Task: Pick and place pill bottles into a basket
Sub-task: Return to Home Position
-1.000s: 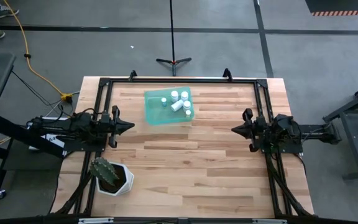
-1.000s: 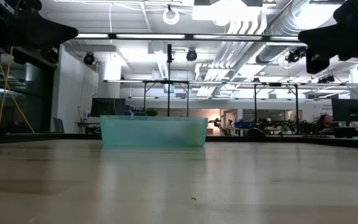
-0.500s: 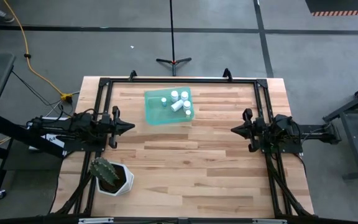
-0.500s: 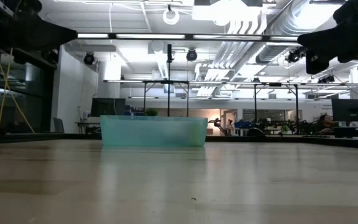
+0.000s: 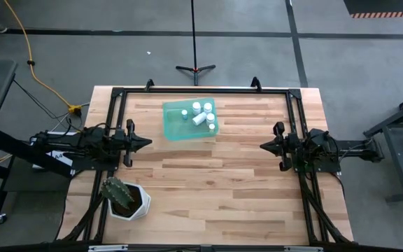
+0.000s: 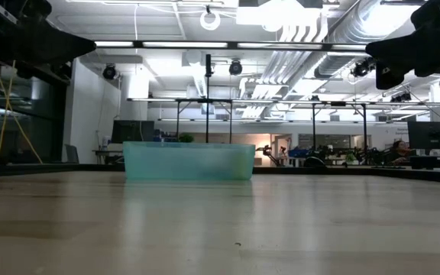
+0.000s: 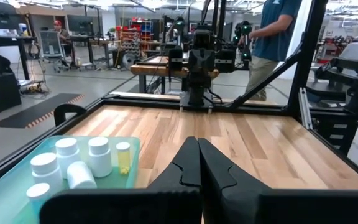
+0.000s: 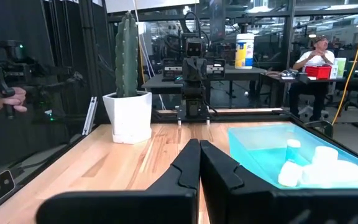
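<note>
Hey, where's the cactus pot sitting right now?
In the high view, the white cactus pot stands near the lower-left corner of the table, close to the left hand and well apart from the teal basket.

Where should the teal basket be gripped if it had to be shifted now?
Likely the low wall of the basket facing the left arm, pinched at the rim from above. The pill bottles crowd the half nearer the right arm, so a finger fits inside that wall. The left gripper, shut, waits nearest; the right gripper waits shut at its own side.
</note>
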You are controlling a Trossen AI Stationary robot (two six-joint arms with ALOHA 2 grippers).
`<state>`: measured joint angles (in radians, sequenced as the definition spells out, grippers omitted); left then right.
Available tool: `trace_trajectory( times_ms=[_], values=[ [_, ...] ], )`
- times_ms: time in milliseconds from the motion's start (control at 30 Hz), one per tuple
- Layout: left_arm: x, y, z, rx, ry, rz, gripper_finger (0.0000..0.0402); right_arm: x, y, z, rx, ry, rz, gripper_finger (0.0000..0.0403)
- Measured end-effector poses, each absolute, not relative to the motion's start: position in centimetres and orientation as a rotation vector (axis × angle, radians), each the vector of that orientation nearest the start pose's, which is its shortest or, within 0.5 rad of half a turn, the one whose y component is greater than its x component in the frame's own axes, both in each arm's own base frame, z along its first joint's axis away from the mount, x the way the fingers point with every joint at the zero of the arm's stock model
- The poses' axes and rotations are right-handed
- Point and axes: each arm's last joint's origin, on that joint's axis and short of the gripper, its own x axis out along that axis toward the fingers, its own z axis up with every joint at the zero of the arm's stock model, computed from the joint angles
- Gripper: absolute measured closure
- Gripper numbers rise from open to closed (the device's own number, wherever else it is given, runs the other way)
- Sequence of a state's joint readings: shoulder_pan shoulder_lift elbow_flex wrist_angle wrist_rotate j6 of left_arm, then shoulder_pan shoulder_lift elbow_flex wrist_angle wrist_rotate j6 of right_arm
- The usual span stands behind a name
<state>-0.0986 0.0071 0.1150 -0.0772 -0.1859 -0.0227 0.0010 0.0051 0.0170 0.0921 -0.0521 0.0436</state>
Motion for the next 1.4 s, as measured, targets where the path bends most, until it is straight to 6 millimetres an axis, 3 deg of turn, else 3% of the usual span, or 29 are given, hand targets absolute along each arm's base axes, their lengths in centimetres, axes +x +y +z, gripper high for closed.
trace_trajectory(
  times_ms=[233,467,1167,1400],
  values=[
    [8.9,-0.3,19.2,-0.025,-0.012,0.093,0.0379,9.7,0.2,17.7,0.046,-0.090,0.055,0.0403],
    [9.7,-0.4,17.2,-0.070,-0.053,0.097,0.0379,9.7,0.2,17.5,0.068,-0.074,0.056,0.0403],
    [9.7,-0.3,17.1,-0.039,-0.049,0.114,0.0374,9.7,0.1,17.3,0.049,-0.051,0.032,0.0403],
    [9.7,-0.3,17.1,-0.038,-0.049,0.113,0.0329,9.7,0.1,17.2,0.043,-0.044,0.032,0.0403]
  ],
)
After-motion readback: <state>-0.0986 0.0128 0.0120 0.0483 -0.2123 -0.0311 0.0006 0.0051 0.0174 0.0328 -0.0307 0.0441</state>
